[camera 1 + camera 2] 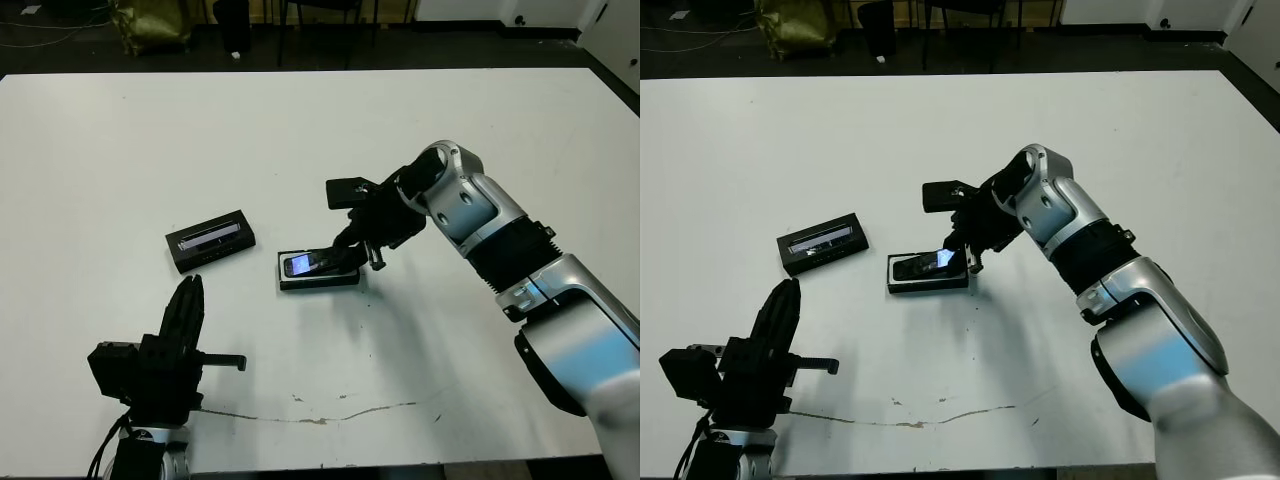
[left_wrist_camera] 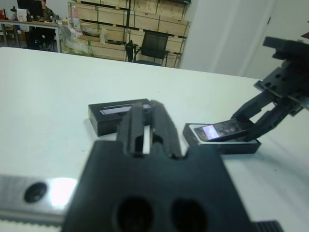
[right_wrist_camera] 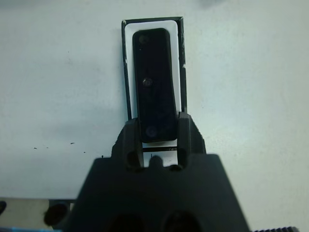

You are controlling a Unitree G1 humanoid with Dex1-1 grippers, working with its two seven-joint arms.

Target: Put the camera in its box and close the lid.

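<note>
Camera [image 3: 154, 82] between right fingers [image 3: 186, 130], over box [image 3: 179, 58]

My right gripper [image 3: 155, 133] is showing black fingers and a black body, and the arm [image 1: 480, 215] behind it is shining silver-grey with a black band and a blue-tinted glare on its lower shell. It is gripping the camera [image 3: 154, 84], which is looking plain glossy black from my wrist and is catching a bluish-white glint from the head view. The box [image 3: 181, 63] is showing black walls around a white lining. The lid [image 1: 210, 240] is lying black with a greyish glossy strip along its top. My left gripper [image 1: 186, 318] is all black. The table [image 1: 300, 130] is white, and is carrying a thin brownish scratch and small dark specks.
</note>
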